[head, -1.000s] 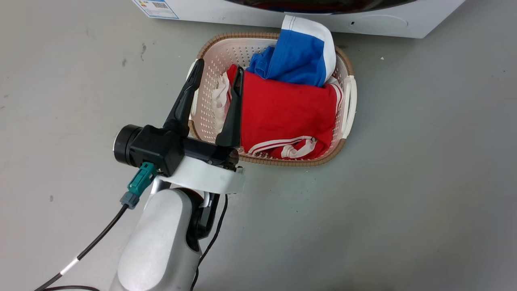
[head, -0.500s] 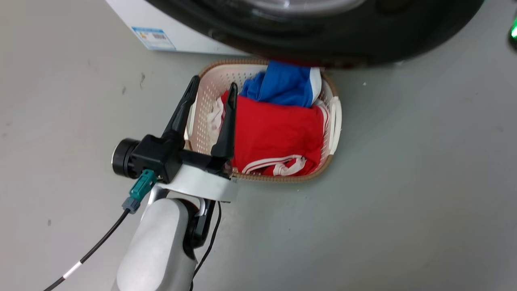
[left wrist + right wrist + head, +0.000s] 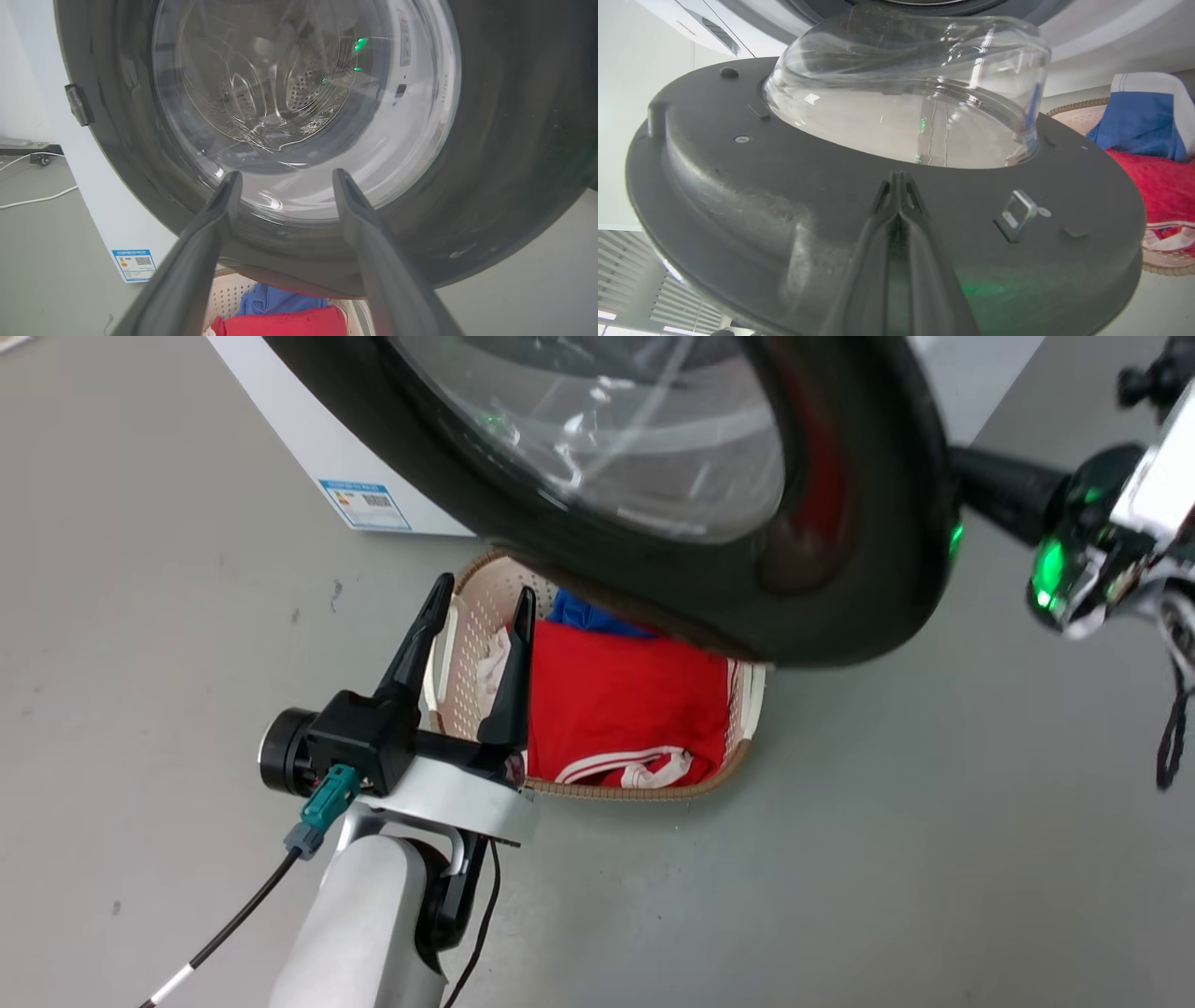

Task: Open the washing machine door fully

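Right gripper (image 3: 976, 490), upper right: jaws clenched into one prod against the washing machine door (image 3: 896, 523), probably to swing it wider. Left gripper (image 3: 485, 588) jaws released, idle.

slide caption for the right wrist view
Right hand, fingers together, at the inner face of the open washing machine door; laundry basket beyond.

Glossy black door (image 3: 840, 569) with clear window (image 3: 607, 429), white machine (image 3: 308, 457) with blue label (image 3: 364, 504), pale perforated basket (image 3: 464, 625) with brown woven rim (image 3: 635, 793), red shirt (image 3: 625, 700) with white stripes, blue cloth (image 3: 583, 614), grey floor (image 3: 840, 849).
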{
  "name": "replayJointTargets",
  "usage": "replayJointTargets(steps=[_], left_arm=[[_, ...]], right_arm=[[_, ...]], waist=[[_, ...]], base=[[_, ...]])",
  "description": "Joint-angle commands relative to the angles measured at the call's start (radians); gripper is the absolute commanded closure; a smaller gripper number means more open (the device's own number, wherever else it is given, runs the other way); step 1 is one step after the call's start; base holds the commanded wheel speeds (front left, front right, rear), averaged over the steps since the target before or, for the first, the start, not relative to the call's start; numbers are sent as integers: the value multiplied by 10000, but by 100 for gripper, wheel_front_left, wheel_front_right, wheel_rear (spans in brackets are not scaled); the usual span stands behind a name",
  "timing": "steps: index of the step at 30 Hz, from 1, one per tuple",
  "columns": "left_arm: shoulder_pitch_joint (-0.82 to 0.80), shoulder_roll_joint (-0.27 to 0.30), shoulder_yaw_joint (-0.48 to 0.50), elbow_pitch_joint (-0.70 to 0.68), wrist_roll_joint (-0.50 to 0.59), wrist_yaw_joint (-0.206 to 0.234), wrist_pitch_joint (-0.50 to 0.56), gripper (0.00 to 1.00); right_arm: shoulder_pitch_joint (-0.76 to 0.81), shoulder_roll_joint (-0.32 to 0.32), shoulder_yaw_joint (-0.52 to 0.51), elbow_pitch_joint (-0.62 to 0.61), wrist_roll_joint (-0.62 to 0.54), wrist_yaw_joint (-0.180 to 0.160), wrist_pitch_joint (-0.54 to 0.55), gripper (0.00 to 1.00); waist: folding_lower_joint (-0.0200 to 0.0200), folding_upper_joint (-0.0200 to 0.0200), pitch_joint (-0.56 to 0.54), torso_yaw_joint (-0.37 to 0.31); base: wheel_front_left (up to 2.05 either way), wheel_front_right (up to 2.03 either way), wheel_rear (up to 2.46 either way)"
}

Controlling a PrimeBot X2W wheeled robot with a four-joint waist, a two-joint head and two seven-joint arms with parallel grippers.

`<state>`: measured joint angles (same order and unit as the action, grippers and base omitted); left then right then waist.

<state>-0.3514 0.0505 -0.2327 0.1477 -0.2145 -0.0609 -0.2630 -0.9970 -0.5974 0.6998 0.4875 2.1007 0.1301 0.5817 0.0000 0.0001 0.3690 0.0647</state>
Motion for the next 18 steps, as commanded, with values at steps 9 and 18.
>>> replayJointTargets(steps=[9,18], left_arm=[[653,-2,14,197,-126,17,-25,0],[1187,-2,-43,386,-146,-61,-25,0]], right_arm=[[1337,-707,1097,-2311,854,19,-568,100],[2235,-1014,2147,-3894,1275,19,-1352,100]], waist=[[0,-1,-944,352],[0,-1,-1619,959]], base=[[0,0,0],[0,0,0]])
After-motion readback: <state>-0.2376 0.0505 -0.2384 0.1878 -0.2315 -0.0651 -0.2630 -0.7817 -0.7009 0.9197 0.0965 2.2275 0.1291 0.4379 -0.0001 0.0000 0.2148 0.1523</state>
